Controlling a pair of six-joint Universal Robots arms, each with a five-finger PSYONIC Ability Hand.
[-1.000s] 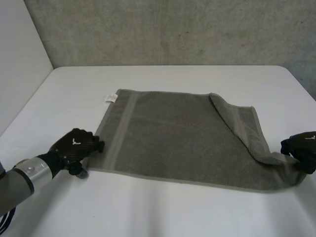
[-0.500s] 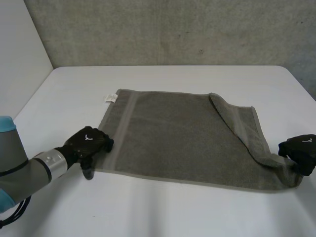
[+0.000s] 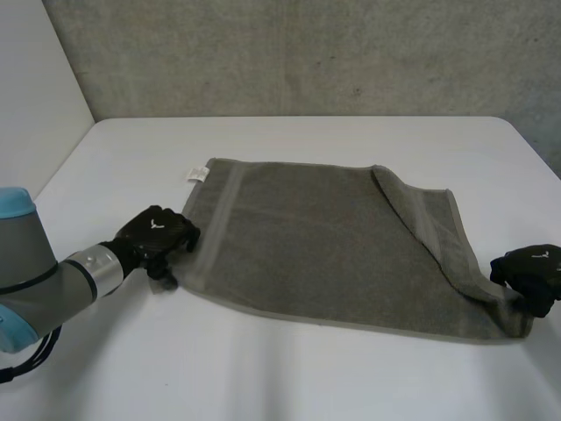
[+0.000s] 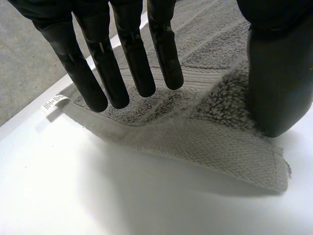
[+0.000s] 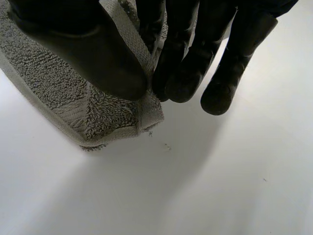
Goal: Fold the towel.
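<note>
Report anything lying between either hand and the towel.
Nothing visible does. The left hand has its thumb on the near left corner of the towel, and the right hand pinches its near right corner.

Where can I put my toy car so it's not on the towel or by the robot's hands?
Bare table runs behind the towel, up to the wall, and in front of it, nearer the robot. It's crowded at the towel's near corners, where the left hand and right hand sit.

A white counter (image 3: pixel 289 377) is stretching out beneath and around the fingers (image 4: pixel 132 58). A rough grey wall (image 3: pixel 307 53) is standing well beyond them, behind the counter.
</note>
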